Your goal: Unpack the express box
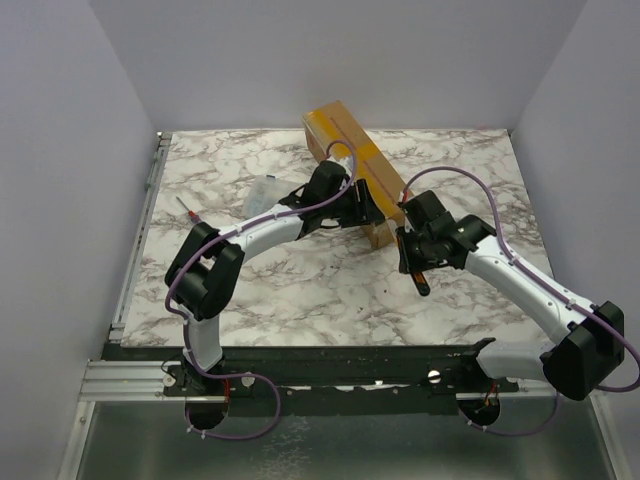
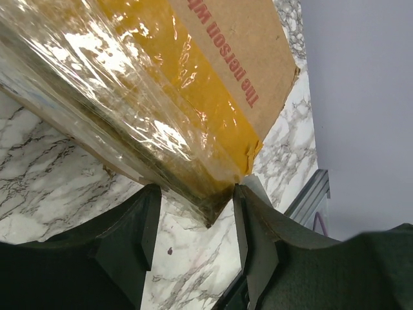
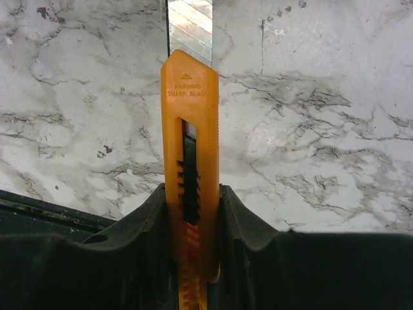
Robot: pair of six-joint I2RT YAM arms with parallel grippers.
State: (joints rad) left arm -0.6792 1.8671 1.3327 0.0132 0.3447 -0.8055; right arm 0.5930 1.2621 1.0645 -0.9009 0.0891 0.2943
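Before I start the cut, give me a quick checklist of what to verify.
1. Utility knife seated in right claw: ok, clamped between both fingers.
2. Blade extended: ok, out past the orange body.
3. Blade on the tape: not ok, only marble table beneath it.
4. Left claw steadying the express box: cannot tell; a box corner sits between its fingers.

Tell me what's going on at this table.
A robot is working on a taped cardboard box. The left gripper pinches one corner of the box, apparently steadying it. The right gripper grips an orange knife with its blade out, over the marble table, with the blade not touching the box.
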